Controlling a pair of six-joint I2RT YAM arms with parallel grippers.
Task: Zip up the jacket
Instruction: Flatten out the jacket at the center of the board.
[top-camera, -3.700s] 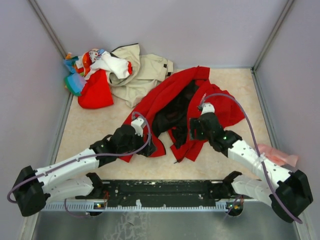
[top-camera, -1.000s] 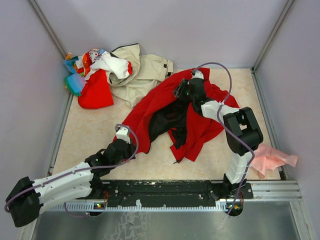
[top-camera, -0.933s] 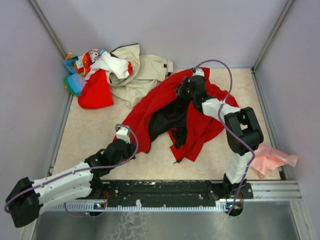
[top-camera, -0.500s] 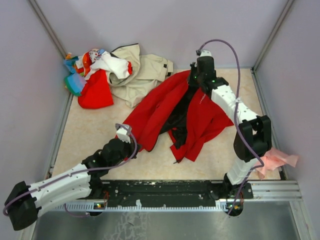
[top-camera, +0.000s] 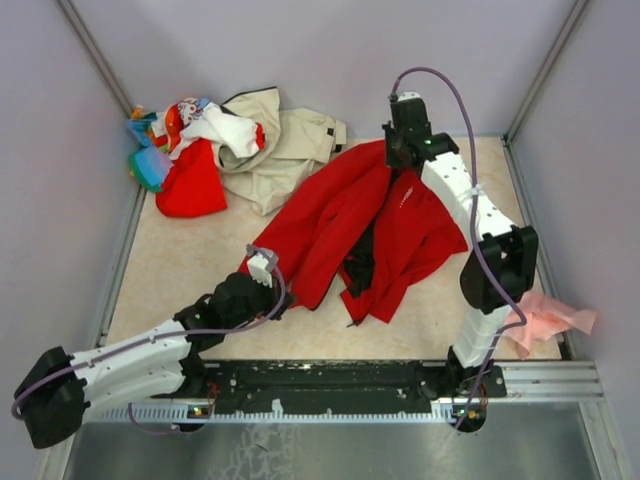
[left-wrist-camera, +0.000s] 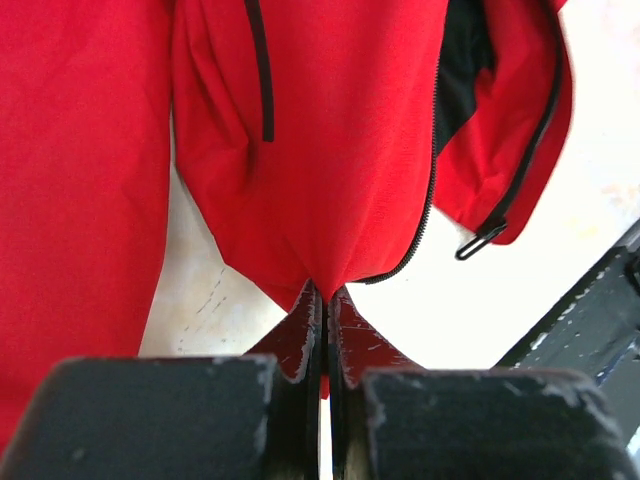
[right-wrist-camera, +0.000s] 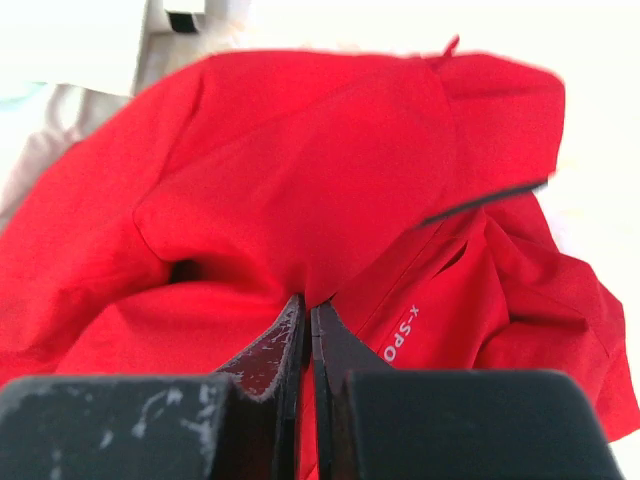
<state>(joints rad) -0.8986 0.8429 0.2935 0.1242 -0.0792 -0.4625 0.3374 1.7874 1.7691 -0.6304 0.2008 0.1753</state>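
The red jacket (top-camera: 335, 215) lies spread in the middle of the table, its front open, with black lining showing in the gap. My left gripper (left-wrist-camera: 325, 292) is shut on the jacket's (left-wrist-camera: 340, 150) bottom hem corner, beside the black front zipper (left-wrist-camera: 432, 170) and its loose pull (left-wrist-camera: 480, 240). In the top view the left gripper (top-camera: 277, 285) sits at the jacket's near-left edge. My right gripper (right-wrist-camera: 309, 302) is shut on a fold of the jacket (right-wrist-camera: 300, 180) near the white chest logo (right-wrist-camera: 404, 328). From above, the right gripper (top-camera: 398, 165) is at the collar end.
A beige jacket (top-camera: 290, 140) and a pile of mixed clothes (top-camera: 185, 150) lie at the back left. A pink cloth (top-camera: 548, 315) lies at the right edge. Grey walls (top-camera: 60, 150) enclose the table, and the black base rail (top-camera: 320, 380) runs along the front.
My right gripper has shut on the jacket near the collar and stretched toward the back wall, drawing the red panel over the black lining. The left gripper has closed on the hem.
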